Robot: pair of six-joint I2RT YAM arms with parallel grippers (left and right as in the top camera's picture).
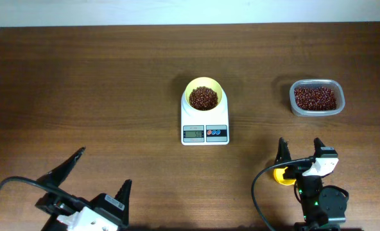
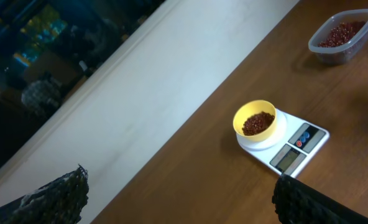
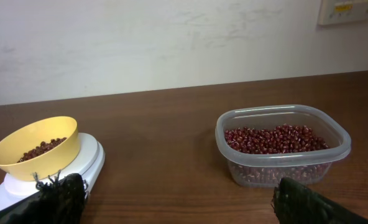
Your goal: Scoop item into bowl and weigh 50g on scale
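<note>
The pale-yellow bowl [image 1: 204, 81] stands on the white scale [image 1: 205, 133] at mid-table, with reddish-brown beans [image 1: 203, 97] in it. It also shows in the left wrist view [image 2: 240, 119] and the right wrist view [image 3: 44, 155]. My right gripper [image 1: 300, 149] is open and empty at the front right, pointing between the scale [image 3: 89, 160] and the tub; nothing lies between its fingers [image 3: 181, 199]. My left gripper [image 1: 103, 170] is open and empty at the front left, far from the scale [image 2: 308, 144].
A clear plastic tub [image 1: 316, 110] of more beans [image 3: 274, 138] stands at the right, behind my right gripper. A bright-yellow scoop [image 1: 280, 174] lies on the table under my right wrist, partly hidden. The tub also shows in the left wrist view [image 2: 342, 46].
</note>
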